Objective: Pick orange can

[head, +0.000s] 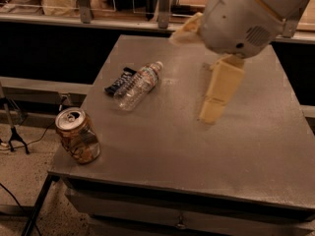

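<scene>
1 orange can (77, 141), 1 bottle (138, 85), 1 dark packet (117, 82). Can at table (246, 156) front-left corner, well apart from gripper (192, 77); fingers spread, holding nothing.

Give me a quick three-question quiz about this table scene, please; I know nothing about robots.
1. True or false: the orange can stands at the front-left corner of the table.
2. What lies beside the clear bottle? A) a dark wrapper B) a spoon C) an apple
3. Fill in: of the can and the bottle, the end effector hovers nearer the ____.
Key: 1 true; 2 A; 3 bottle.
</scene>
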Robot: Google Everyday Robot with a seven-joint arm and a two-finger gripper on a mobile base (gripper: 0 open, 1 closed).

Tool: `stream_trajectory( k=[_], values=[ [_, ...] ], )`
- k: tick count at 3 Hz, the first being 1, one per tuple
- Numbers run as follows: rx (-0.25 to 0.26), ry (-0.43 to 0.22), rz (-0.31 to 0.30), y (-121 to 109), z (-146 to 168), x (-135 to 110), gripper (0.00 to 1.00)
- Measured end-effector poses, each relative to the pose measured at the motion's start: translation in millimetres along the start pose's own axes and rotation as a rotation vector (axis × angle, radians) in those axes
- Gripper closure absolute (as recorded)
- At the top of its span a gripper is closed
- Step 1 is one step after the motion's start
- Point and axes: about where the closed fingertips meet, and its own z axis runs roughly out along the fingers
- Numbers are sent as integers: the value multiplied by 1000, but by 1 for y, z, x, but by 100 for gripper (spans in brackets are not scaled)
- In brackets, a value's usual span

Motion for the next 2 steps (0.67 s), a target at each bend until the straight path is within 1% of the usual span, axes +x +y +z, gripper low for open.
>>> stream_trajectory(
  k=[1, 2],
  values=[
    [-82, -59, -130, 6, 40, -70, 0],
    [-82, -59, -130, 6, 41, -70, 0]
  ],
)
